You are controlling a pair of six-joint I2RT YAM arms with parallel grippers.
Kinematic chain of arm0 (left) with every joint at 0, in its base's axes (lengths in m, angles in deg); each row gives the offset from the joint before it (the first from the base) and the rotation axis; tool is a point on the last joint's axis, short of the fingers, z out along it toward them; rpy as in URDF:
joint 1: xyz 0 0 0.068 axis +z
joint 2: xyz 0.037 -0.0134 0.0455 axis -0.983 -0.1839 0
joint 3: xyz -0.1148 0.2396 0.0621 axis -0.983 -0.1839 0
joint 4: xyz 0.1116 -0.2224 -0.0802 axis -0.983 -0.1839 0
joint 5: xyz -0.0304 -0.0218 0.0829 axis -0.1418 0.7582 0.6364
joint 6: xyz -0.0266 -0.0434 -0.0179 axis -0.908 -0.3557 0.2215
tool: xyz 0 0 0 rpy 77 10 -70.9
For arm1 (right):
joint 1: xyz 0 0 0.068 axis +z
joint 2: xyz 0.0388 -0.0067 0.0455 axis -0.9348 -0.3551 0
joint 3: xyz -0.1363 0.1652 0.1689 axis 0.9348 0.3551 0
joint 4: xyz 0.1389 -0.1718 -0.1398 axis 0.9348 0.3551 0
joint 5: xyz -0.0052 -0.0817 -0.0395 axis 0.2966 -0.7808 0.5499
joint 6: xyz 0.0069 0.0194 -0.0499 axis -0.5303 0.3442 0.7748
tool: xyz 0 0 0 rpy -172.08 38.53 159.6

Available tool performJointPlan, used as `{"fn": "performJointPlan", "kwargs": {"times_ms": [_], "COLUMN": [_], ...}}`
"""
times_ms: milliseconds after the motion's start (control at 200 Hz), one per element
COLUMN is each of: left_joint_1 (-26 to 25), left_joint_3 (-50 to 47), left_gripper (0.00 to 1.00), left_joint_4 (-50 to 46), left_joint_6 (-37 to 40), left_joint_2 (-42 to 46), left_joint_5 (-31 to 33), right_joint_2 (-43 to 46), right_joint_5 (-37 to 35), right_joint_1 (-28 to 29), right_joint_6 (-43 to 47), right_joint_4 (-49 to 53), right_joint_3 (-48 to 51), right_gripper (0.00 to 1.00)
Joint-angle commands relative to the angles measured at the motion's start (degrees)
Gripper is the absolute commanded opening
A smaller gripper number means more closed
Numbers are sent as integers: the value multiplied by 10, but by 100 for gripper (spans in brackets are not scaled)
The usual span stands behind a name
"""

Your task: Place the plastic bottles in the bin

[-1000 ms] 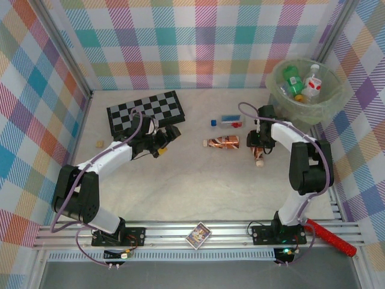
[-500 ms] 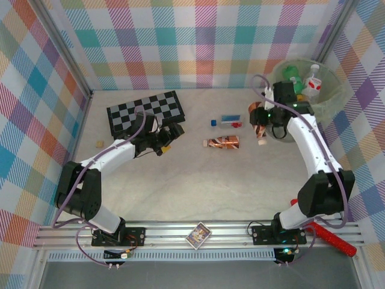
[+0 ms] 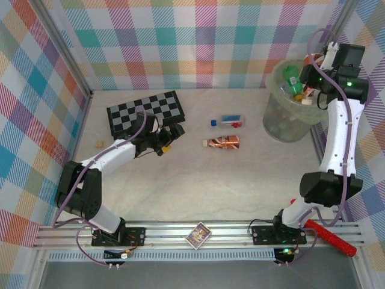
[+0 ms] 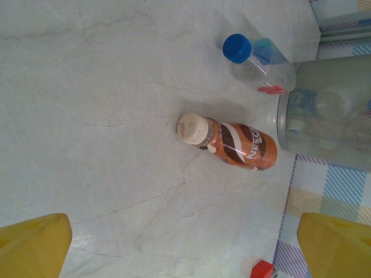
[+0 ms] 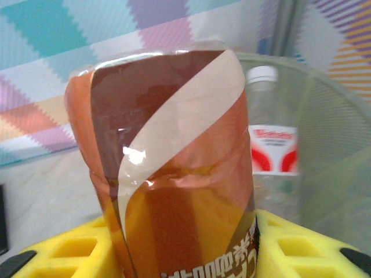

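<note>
Right jaws: your right gripper [image 3: 308, 81] was closed round the held bottle [image 5: 174, 162], a brown one, with its yellow fingers [image 5: 290, 243] pressed against both sides.
Held bottle: you had it raised over the mouth of the bin [image 3: 278, 117], not yet let go.
Release: I judge you needed it nearer the middle before opening, so it fell among the bottles inside instead of clipping the rim or liner.
Left jaws: your left gripper [image 4: 185, 249] stood wide open and empty over the table [image 4: 87, 87].
Waiting: the coffee bottle [image 4: 232, 142] and the blue-capped bottle [image 4: 258, 61] lay on their sides between that gripper and the bin.
</note>
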Motion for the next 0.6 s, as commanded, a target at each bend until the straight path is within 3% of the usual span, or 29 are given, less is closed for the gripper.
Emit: {"fn": "performJointPlan", "kwargs": {"times_ms": [0,250,595], "left_joint_1": [-4,-4,-4], "left_joint_3": [-7,-5,-10], "left_gripper": [99,99,100], "left_joint_4": [9,-6,-3], "left_joint_6": [-2,6,2], "left_joint_2": [23,38,43], "left_joint_5": [-3,2,4], "right_joint_2": [-21,-21,-69], "right_joint_5": [-48,-97,-95], "right_joint_1": [-11,-38,-65], "right_joint_6": [-26,-46,-70], "right_joint_4": [-36,-164,-160], "right_joint_3": [-8,64,59], "right_gripper": [45,46,47]}}
